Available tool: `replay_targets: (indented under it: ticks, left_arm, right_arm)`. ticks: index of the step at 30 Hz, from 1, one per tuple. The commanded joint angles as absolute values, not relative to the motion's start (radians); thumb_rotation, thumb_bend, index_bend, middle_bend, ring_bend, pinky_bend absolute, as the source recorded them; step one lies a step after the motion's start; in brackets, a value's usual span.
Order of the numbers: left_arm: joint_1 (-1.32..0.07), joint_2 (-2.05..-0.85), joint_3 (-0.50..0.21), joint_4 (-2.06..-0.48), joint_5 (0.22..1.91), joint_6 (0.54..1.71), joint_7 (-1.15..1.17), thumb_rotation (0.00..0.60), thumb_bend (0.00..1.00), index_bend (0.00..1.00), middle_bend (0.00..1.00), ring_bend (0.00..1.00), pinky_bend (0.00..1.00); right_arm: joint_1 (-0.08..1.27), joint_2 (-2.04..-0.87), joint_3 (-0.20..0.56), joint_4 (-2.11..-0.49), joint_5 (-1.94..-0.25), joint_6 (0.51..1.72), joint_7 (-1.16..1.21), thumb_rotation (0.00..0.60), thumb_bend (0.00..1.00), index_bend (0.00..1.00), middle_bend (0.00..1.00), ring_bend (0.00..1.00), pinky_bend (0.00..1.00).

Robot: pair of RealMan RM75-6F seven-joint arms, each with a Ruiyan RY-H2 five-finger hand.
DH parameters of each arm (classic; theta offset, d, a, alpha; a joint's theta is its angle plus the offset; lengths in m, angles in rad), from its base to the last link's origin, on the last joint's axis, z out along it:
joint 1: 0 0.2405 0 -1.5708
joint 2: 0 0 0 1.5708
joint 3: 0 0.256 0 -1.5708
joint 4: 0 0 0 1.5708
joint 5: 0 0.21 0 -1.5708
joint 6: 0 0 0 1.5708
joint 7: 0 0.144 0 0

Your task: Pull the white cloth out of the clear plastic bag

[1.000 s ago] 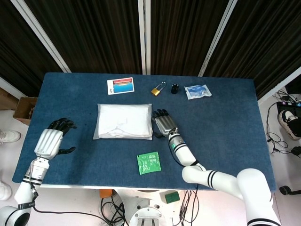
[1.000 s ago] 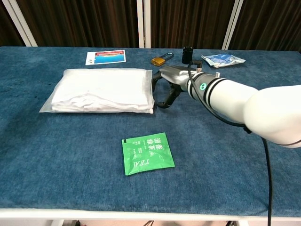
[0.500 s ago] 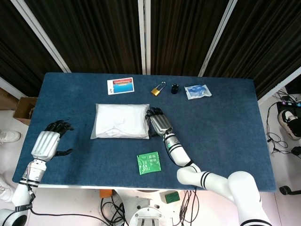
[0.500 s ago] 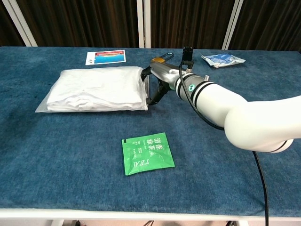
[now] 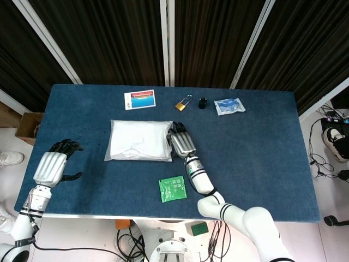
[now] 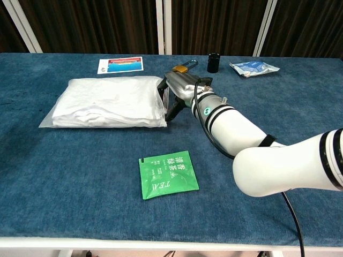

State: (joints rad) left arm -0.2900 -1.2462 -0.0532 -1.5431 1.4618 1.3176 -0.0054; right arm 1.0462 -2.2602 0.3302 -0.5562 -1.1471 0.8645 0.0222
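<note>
The clear plastic bag (image 5: 139,141) (image 6: 107,101) lies mid-table with the folded white cloth (image 6: 115,96) filling it. My right hand (image 5: 180,143) (image 6: 180,92) is against the bag's right end. Its fingers (image 6: 165,85) reach over the top of that edge and the thumb (image 6: 172,111) hangs lower in front, spread apart from them. The end of the bag is bunched where the hand presses it. My left hand (image 5: 52,165) hovers at the table's left edge, holding nothing, well away from the bag; only the head view shows it.
A green tea sachet (image 5: 173,189) (image 6: 168,174) lies near the front edge. Along the back are a photo card (image 5: 139,99), a brass padlock (image 5: 182,103), a small black cap (image 5: 202,102) and a blue-white packet (image 5: 229,106).
My right hand has moved left onto the bag's right end, and the bag has slid a little to the left and bunched there. My left hand has drifted slightly outward.
</note>
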Motion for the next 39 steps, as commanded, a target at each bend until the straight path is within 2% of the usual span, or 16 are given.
replay_targets:
  ticks: [1, 5, 9, 16, 20, 24, 30, 39]
  left_arm:
    - [-0.286, -1.245, -0.054, -1.543, 1.466, 1.327, -0.009, 0.6, 0.07, 0.3, 0.23, 0.14, 0.2]
    - [-0.281, -1.244, -0.054, -1.542, 1.472, 1.337, -0.014, 0.6, 0.07, 0.3, 0.23, 0.14, 0.2]
    - [-0.279, -1.241, -0.054, -1.542, 1.48, 1.346, -0.015, 0.6, 0.07, 0.3, 0.23, 0.14, 0.2]
    - [-0.304, -1.247, -0.057, -1.53, 1.491, 1.313, -0.004, 0.6, 0.07, 0.3, 0.23, 0.14, 0.2]
    - [-0.345, -1.257, -0.054, -1.521, 1.501, 1.251, 0.008, 0.6, 0.07, 0.31, 0.23, 0.14, 0.2]
    - [-0.398, -1.292, -0.065, -1.511, 1.508, 1.189, 0.023, 0.6, 0.07, 0.31, 0.23, 0.14, 0.2]
    - [-0.484, -1.42, -0.107, -1.469, 1.481, 1.115, 0.096, 0.6, 0.07, 0.32, 0.23, 0.14, 0.21]
    - [-0.511, -1.629, -0.13, -1.32, 1.387, 1.111, 0.238, 0.6, 0.07, 0.35, 0.23, 0.14, 0.25]
  right_arm:
    - [1.059, -2.269, 0.304, -0.549, -1.145, 0.872, 0.014, 0.6, 0.32, 0.66, 0.31, 0.0, 0.0]
    - [1.064, -2.269, 0.273, -0.556, -1.124, 0.884, 0.002, 0.6, 0.45, 0.67, 0.31, 0.0, 0.0]
    - [1.063, -2.269, 0.235, -0.543, -1.123, 0.915, -0.01, 0.6, 0.59, 0.71, 0.32, 0.01, 0.0]
    - [1.024, -2.269, 0.213, -0.499, -1.166, 1.022, 0.043, 0.6, 0.74, 0.76, 0.32, 0.03, 0.0]
    - [0.98, -2.227, 0.208, -0.518, -1.204, 1.076, 0.055, 0.6, 0.75, 0.76, 0.32, 0.03, 0.0]
    - [0.936, -2.139, 0.213, -0.632, -1.218, 1.106, -0.001, 0.6, 0.75, 0.76, 0.32, 0.03, 0.0]
    - [0.912, -2.027, 0.273, -0.866, -1.168, 1.082, -0.157, 0.6, 0.75, 0.76, 0.32, 0.03, 0.0]
    - [0.906, -1.975, 0.323, -1.034, -1.103, 1.06, -0.324, 0.6, 0.76, 0.76, 0.32, 0.03, 0.0]
